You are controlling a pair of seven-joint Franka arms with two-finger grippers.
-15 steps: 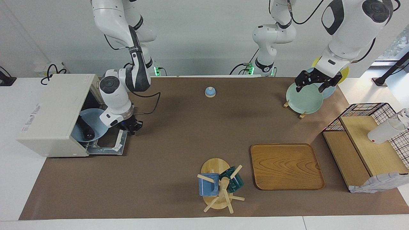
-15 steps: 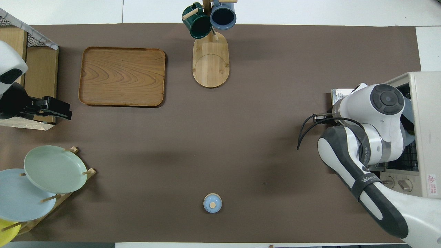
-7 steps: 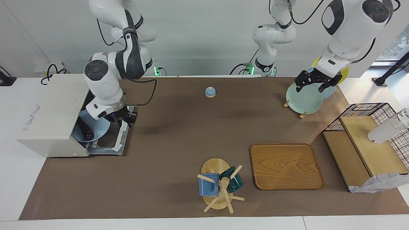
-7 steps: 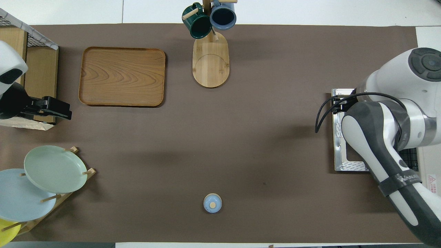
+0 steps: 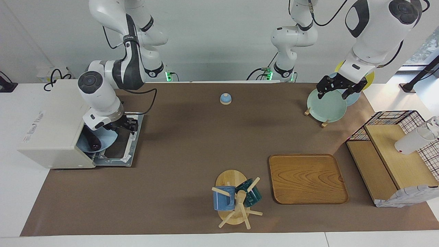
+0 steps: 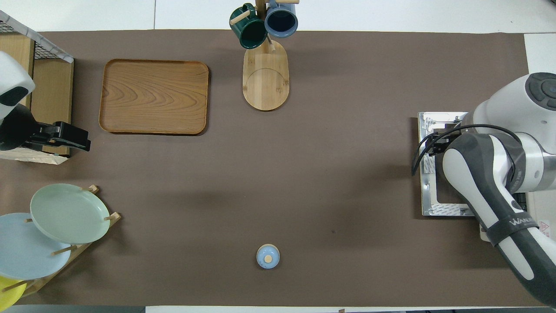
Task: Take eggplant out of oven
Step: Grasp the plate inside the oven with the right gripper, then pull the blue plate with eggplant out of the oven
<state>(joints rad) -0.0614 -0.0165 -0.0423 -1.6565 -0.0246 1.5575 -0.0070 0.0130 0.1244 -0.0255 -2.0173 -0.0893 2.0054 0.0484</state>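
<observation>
The off-white oven [image 5: 51,120] stands at the right arm's end of the table, its door [image 5: 118,151] dropped flat onto the mat. In its mouth sits a pale blue plate [image 5: 104,139] that carries the dark eggplant [image 5: 91,141]. My right gripper [image 5: 129,125] hangs over the door's half away from the robots, beside the plate's rim, and holds nothing that I can see. In the overhead view the right arm covers the plate and eggplant, and only the right gripper [image 6: 434,141] and the door [image 6: 434,208] show. My left gripper [image 5: 337,90] waits open beside the wooden shelf.
A rack with a green plate [image 5: 325,106] stands at the left arm's end, near the robots. A small blue bell [image 5: 225,98], a wooden tray [image 5: 307,178], a mug tree [image 5: 235,199] and a wire-sided wooden shelf [image 5: 394,151] share the mat.
My right gripper has left the outer edge of the oven door and risen, the arm swinging over the oven. The door stays down. The left arm has not moved.
</observation>
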